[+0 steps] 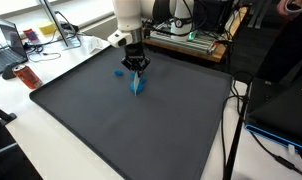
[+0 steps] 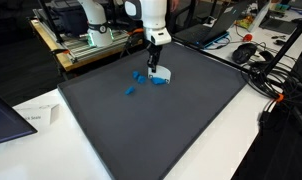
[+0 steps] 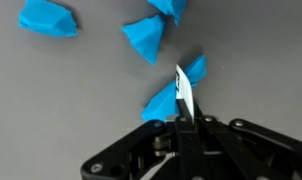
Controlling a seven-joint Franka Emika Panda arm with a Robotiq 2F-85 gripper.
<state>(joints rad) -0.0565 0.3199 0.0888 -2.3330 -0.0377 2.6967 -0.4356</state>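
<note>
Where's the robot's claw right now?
The gripper hangs shut just above the dark mat, towards its far edge in both exterior views, with blue pieces scattered right beneath and beside it.

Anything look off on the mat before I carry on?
Only the blue scraps: ragged, uneven pieces lie scattered on the dark mat rather than together. The gripper is shut on a thin white piece, held edge-on. Nothing spilled.

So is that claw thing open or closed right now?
Shut. In the wrist view the gripper has its jaws pressed together, pinching a thin white plate; blue pieces lie loose on the dark mat.
</note>
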